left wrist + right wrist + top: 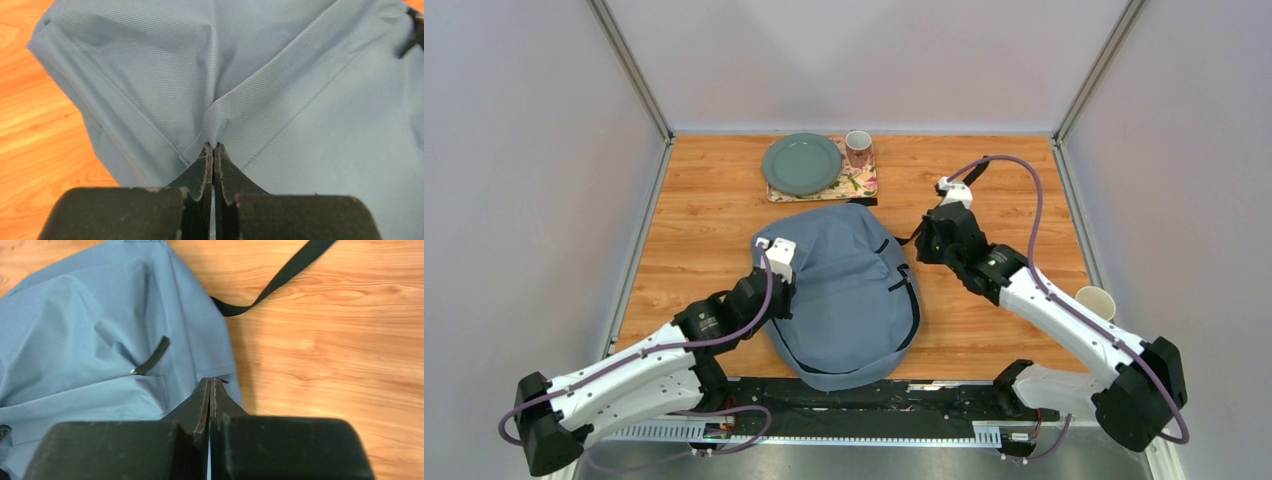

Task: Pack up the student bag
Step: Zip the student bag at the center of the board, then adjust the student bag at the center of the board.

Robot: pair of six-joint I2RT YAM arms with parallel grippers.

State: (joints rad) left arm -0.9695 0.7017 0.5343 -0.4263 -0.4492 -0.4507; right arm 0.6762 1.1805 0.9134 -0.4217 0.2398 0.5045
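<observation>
Backpack (849, 300): left gripper (213, 146), at its 10 o'clock edge, is fully closed, pinching a fabric fold. Right gripper (209, 381), at 2 o'clock, is closed against the edge; hold unclear.

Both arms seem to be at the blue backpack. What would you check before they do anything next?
1. Hold of left gripper on student bag: ok, jaws shut on a puckered fold.
2. Hold of right gripper on the bag: cannot tell; it is shut at the bag's edge.
3. Whether the zip is open for packing: cannot tell.
4. Whether the black strap is clear of the right gripper: ok, it lies on the table, apart from it.
5. Whether the paper cup is clear of the right arm: not ok, close beside it.
</observation>
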